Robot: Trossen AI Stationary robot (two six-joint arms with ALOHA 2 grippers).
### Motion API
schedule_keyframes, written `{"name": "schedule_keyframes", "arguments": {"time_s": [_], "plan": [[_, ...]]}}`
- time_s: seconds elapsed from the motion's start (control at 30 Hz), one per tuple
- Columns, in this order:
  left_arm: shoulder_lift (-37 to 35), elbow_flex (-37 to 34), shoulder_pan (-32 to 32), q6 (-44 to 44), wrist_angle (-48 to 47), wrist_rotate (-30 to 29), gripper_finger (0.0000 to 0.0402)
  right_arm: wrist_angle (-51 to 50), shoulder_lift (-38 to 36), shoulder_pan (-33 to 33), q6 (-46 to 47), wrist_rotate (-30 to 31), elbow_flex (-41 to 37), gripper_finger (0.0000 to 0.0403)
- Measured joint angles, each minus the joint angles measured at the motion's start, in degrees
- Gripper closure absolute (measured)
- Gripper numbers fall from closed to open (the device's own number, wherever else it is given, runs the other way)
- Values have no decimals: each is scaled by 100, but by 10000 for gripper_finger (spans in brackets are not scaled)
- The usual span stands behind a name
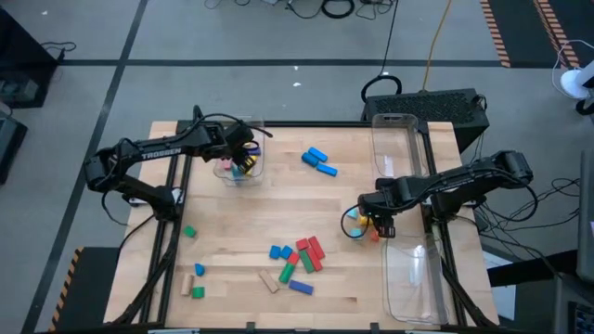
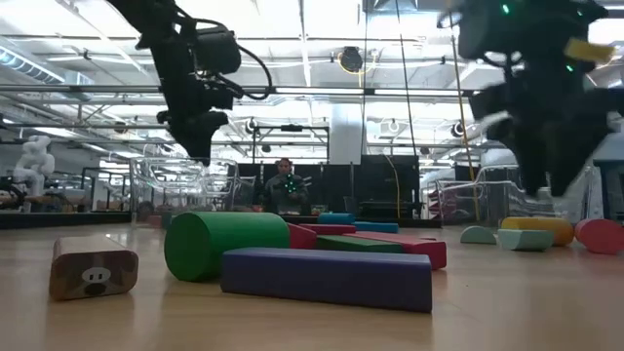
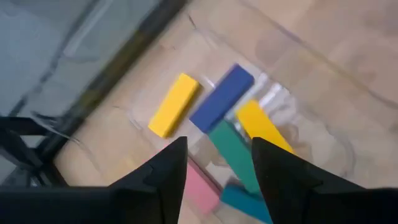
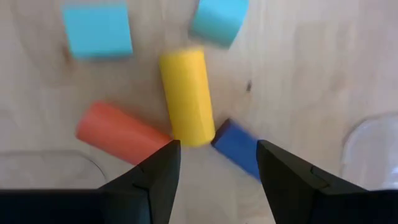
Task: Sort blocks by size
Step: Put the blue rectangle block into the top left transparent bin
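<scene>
High view, left to right: left gripper (image 1: 243, 160) over small clear bin (image 1: 255, 173), fingers parted, empty; bar blocks (image 3: 175, 103) lie inside. Loose blocks (image 1: 299, 260) mid-table. Right gripper (image 1: 379, 225) spread, unladen, above yellow cylinder (image 4: 186, 96). Light, rigid, likely slick wood; pinch across the round sides, mid-length.

Three blue blocks lie on the worktop (image 1: 232, 223) between my two arms. Below my right claw (image 4: 214, 163), a yellow cylinder (image 4: 186, 96) sits hemmed by orange (image 4: 118, 132) and blue (image 4: 239, 146) blocks touching it.
</scene>
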Motion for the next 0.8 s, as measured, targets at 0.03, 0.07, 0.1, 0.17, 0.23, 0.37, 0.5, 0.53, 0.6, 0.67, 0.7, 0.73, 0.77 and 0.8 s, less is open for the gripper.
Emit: {"name": "schedule_keyframes", "arguments": {"time_s": [0.03, 0.07, 0.1, 0.17, 0.23, 0.37, 0.5, 0.53, 0.6, 0.67, 0.7, 0.73, 0.77, 0.8], "plan": [[-45, 0, -19, 2, 76, -65, 220, -52, 0, -19, -75, 2, 119, 209], [-82, 0, -38, 2, 167, -129, 219, -105, 0, -33, -164, 11, 232, 209], [-126, 0, -66, 9, 272, -201, 219, -166, 0, -53, -270, 75, 353, 209], [-242, 0, -117, 9, 466, -274, 219, -342, -2, -69, -561, 382, 538, 209], [-371, 0, -170, 11, 628, -290, 218, -523, -2, -106, -998, 730, 597, 209], [-587, 0, -297, 13, 743, -307, 218, -554, -3, -288, -2063, 887, 460, 209], [-692, 3, -418, 7, 751, -306, 218, -540, 113, -434, -3396, 888, 130, 209], [-693, 4, -450, 7, 751, -308, 218, -548, 148, -447, -3683, 887, 47, 209], [-685, 4, -512, 6, 742, -310, 218, -466, 241, -477, -4152, 884, -88, 209], [-686, 4, -579, 2, 744, -307, 217, -408, 357, -480, -4411, 881, -228, 209], [-682, 4, -604, 2, 746, -304, 217, -369, 412, -480, -4485, 867, -284, 209], [-676, 4, -625, 3, 743, -307, 217, -283, 457, -480, -4528, 852, -342, 209], [-674, 4, -652, 2, 742, -307, 217, -209, 491, -480, -4555, 841, -406, 209], [-674, 4, -670, 2, 744, -307, 217, -149, 541, -478, -4595, 834, -462, 209]]}}
